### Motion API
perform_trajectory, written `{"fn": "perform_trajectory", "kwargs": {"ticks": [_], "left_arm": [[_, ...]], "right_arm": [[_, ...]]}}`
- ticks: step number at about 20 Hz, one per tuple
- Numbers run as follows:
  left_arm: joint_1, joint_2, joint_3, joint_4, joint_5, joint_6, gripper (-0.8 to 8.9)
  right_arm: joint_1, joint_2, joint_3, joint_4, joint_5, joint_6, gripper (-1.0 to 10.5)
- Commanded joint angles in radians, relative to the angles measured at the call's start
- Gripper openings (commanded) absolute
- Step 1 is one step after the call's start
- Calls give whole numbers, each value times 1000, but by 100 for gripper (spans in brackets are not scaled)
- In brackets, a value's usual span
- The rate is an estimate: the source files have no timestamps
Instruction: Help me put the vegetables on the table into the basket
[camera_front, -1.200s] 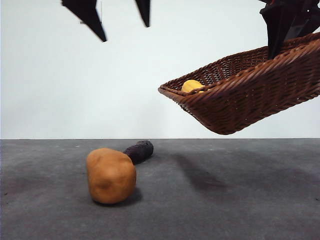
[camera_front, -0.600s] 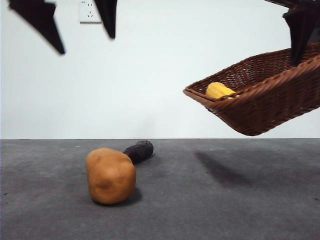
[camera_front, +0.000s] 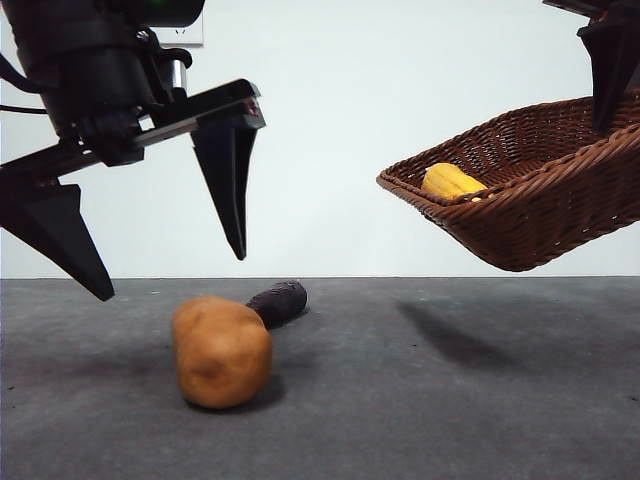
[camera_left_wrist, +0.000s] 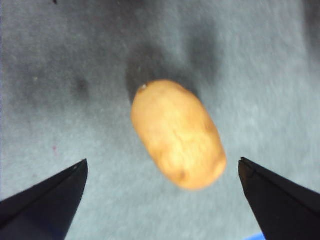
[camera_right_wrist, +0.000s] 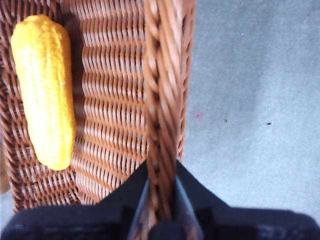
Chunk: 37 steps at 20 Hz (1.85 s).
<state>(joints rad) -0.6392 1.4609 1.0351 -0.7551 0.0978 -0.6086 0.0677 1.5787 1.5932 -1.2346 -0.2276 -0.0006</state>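
Potato (camera_left_wrist: 178, 134) lying lengthwise between wide-open left claw (camera_left_wrist: 162, 172), right claw (camera_right_wrist: 161, 182) clamped on tilted basket (camera_right_wrist: 161, 90) rim

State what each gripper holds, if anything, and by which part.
The right gripper holds the basket by its braided rim, lifted off the table. The left gripper holds nothing; its jaws are open above the potato.

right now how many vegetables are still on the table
2: the potato lies on the table under the open left pincer, the purple one just behind it. The yellow one is in the lifted basket.
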Motion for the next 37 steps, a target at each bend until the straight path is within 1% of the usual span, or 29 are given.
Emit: {"fn": "perform_trajectory", "kwargs": {"ticks": [1, 6, 8, 12, 13, 15, 16, 17, 19, 20, 21, 22, 24, 26, 29, 31, 34, 37], "left_arm": [[-12, 41, -7, 27, -5, -60, 502], [-31, 156, -7, 50, -19, -77, 502], [-35, 182, -6, 73, -19, -87, 502], [-60, 213, -6, 94, -24, -88, 495], [-65, 216, -6, 101, -42, -87, 453], [-76, 216, -6, 106, -101, -86, 248], [-76, 216, -6, 107, -106, -77, 156], [-76, 216, -6, 112, -106, -62, 118], [-76, 216, -6, 117, -106, -56, 117], [-76, 216, -6, 121, -106, -42, 90], [-76, 216, -4, 120, -100, -23, 35], [-76, 214, 3, 116, -93, 0, 17], [-76, 196, 31, 85, -87, 52, 17], [-80, 152, 76, 66, -79, 84, 17], [-104, 64, 146, 106, -18, 86, 17], [-142, 12, 196, 160, 16, 86, 17], [-216, -4, 275, 200, 18, 90, 17], [-272, -2, 289, 229, 11, 92, 17]], "right_arm": [[2, 3, -5, 3, -12, -8, -16], [3, 3, -5, 2, -12, -12, -16], [3, 3, -5, -2, -12, -27, -17], [3, 3, -5, 1, -13, -28, -16], [3, 3, -5, 3, -13, -28, -16], [3, 3, -5, 2, -13, -30, -16], [3, 3, -5, 1, -15, -30, -16], [3, 3, -5, 1, -16, -30, -16], [3, 3, -5, 1, -16, -30, -16], [3, 3, -5, 0, -16, -30, -16], [3, 3, -5, 0, -17, -30, -16], [3, 3, -5, -2, -19, -30, -16], [3, 3, -5, -9, -19, -30, -16], [3, 3, -5, -12, -19, -30, -16], [3, 3, -5, -19, -19, -26, -17], [5, 3, -5, -24, -19, -25, -16], [26, 3, -5, -32, -23, 2, -16], [70, 3, -5, -35, -35, 16, -16]]}}
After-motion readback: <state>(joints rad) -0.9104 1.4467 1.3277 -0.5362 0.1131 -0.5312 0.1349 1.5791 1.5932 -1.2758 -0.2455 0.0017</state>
